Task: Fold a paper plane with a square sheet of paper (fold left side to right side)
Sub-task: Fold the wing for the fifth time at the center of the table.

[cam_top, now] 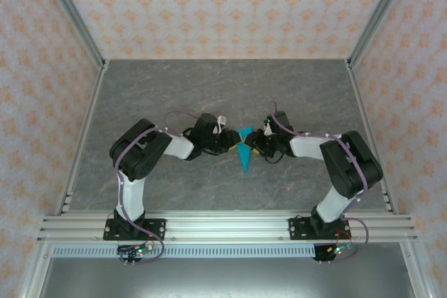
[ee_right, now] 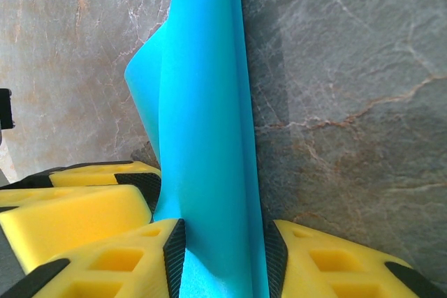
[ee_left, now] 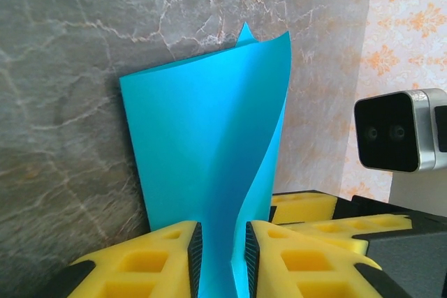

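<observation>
Where the paper plane (cam_top: pixel 245 155) is: we see it at the middle of the worktop (cam_top: pixel 209 88), between the two arms, its tip toward the near edge.
Left jaws: part open around the paper plane (ee_left: pixel 202 158); a loose flap curls up above the yellow fingers (ee_left: pixel 140 256).
Right jaws: part open around the paper plane (ee_right: pixel 209 102), which runs between the black pads (ee_right: pixel 174 256).
Surface: grey, marbled.
</observation>
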Tool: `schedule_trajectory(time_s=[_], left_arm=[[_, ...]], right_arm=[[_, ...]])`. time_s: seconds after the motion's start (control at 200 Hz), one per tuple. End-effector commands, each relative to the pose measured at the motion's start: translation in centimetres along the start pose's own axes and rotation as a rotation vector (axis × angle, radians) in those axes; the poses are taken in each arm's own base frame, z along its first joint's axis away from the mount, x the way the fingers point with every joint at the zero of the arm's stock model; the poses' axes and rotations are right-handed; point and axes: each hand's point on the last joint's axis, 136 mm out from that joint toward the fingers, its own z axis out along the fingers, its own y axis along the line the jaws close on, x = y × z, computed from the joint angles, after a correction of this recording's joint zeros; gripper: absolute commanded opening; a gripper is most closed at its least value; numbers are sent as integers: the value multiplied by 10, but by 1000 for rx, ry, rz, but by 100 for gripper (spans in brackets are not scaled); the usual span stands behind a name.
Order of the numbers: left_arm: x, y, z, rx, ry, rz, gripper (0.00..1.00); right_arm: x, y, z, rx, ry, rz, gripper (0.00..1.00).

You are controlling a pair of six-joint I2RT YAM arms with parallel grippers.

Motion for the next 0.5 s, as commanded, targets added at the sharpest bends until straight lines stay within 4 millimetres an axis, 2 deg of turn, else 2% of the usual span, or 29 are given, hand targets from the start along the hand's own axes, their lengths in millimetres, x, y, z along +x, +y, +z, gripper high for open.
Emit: schedule_trajectory(time_s=[0.0, 0.235, 0.495], left_arm=[[-6, -16, 4, 55, -1, 13, 26], [-4, -15, 6, 54, 8, 12, 26], [-2, -9, 9, 38, 17, 6, 19]], right_arm=[[8, -21, 10, 85, 26, 5, 39], [8, -22, 11, 85, 29, 6, 39], [8, -21, 12, 85, 28, 4, 39]])
